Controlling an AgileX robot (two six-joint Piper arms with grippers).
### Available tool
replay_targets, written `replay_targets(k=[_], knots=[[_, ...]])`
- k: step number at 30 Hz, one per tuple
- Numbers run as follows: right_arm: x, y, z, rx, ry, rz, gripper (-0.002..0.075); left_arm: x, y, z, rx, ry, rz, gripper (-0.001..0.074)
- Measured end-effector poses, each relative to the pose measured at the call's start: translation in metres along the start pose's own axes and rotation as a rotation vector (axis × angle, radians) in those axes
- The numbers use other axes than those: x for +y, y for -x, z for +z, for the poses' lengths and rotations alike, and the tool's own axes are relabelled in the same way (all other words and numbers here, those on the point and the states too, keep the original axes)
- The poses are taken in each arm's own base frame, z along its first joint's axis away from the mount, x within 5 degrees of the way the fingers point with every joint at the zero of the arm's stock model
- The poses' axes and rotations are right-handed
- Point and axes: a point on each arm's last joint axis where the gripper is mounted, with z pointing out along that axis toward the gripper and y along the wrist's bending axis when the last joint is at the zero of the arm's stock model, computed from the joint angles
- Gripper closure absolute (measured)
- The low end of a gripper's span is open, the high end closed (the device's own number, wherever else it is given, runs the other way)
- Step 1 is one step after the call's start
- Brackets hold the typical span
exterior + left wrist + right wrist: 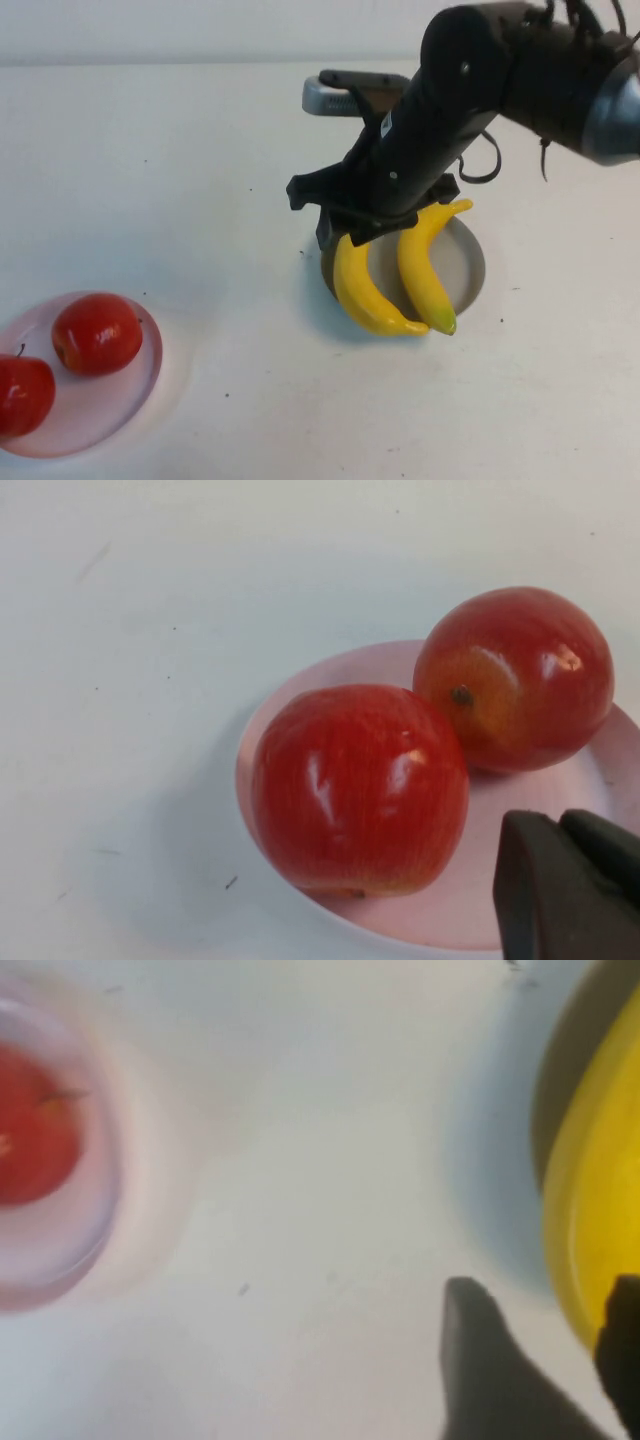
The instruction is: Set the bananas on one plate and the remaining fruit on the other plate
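Observation:
Two yellow bananas [365, 290] [425, 270] lie side by side on the grey-blue plate [475, 265], their tips sticking out over its front rim. My right gripper [345, 232] hangs just above the stem end of the left banana. In the right wrist view it [545, 1295] is open, with bare table in the gap and the banana [590, 1180] beside one finger. Two red apples [97, 333] [22, 394] sit on the pale pink plate [100, 405] at the near left. My left gripper [558, 820] is shut and empty over that plate [460, 900], close to the apples [360, 785] [515, 675].
The right wrist view also catches the pink plate [60, 1250] with an apple [30, 1130] across a stretch of bare table.

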Motion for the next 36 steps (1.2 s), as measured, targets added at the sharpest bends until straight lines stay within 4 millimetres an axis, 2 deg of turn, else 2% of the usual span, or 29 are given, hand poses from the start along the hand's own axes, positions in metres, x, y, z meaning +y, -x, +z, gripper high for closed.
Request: replay_targets(k=[2, 6, 12, 15, 19, 23, 27, 31, 36], knots=[[0.012, -0.009, -0.028, -0.020, 0.012, -0.056, 0.0536, 0.000, 0.000, 0.000, 0.000, 0.000, 0.000, 0.0731], [0.021, -0.027, -0.071, -0.022, 0.009, -0.134, 0.0694, 0.000, 0.000, 0.000, 0.000, 0.000, 0.000, 0.0731], [0.021, -0.055, -0.123, -0.110, -0.016, -0.226, 0.0736, 0.000, 0.000, 0.000, 0.000, 0.000, 0.000, 0.0731], [0.012, -0.080, -0.144, -0.129, -0.026, -0.277, 0.0739, 0.000, 0.000, 0.000, 0.000, 0.000, 0.000, 0.0731], [-0.008, -0.119, -0.160, -0.123, -0.059, -0.311, 0.0741, 0.000, 0.000, 0.000, 0.000, 0.000, 0.000, 0.0731], [-0.027, -0.157, -0.171, -0.128, -0.089, -0.332, 0.0741, 0.000, 0.000, 0.000, 0.000, 0.000, 0.000, 0.0731], [-0.047, -0.186, -0.167, -0.109, -0.140, -0.358, 0.0741, 0.000, 0.000, 0.000, 0.000, 0.000, 0.000, 0.0731], [-0.067, -0.214, -0.151, -0.128, -0.172, -0.372, 0.0741, 0.000, 0.000, 0.000, 0.000, 0.000, 0.000, 0.0731], [-0.091, -0.240, -0.122, -0.360, -0.141, -0.395, 0.0741, 0.000, 0.000, 0.000, 0.000, 0.000, 0.000, 0.0731]])
